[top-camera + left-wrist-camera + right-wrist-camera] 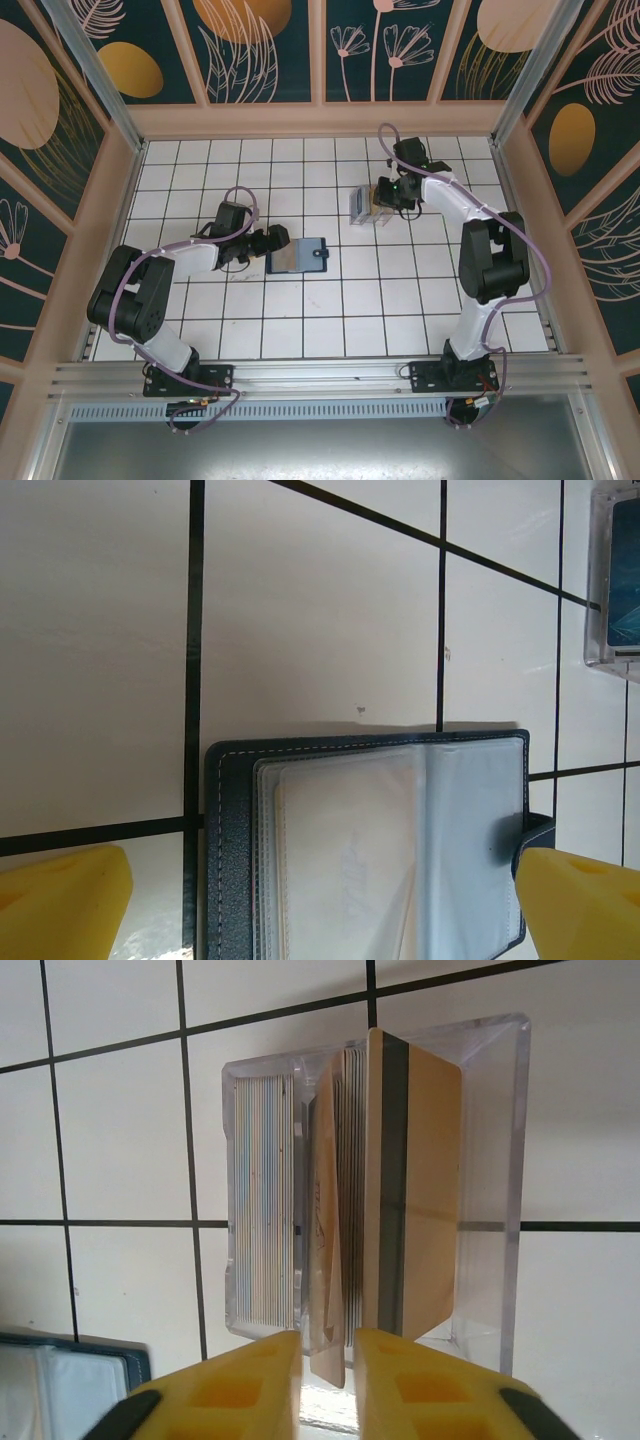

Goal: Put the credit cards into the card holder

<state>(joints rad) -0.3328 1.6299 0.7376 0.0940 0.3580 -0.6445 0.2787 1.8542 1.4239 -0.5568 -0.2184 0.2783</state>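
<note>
Picking is in hand: right claw [328, 1370] is closing on a beige plastic credit card [325, 1260] upright in the clear plastic tray [500, 1160] ahead; left claw [320, 905], spread wide, flanks the open navy folding card holder [370, 840]; next, presumably, a straight lift.

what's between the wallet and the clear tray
Nothing but bare white tiles between the wallet and the tray; the top view shows that stretch.

Open card holder [300, 256] by L fingers [277, 239]; R fingers [384, 196] at clear tray [360, 206]
</note>
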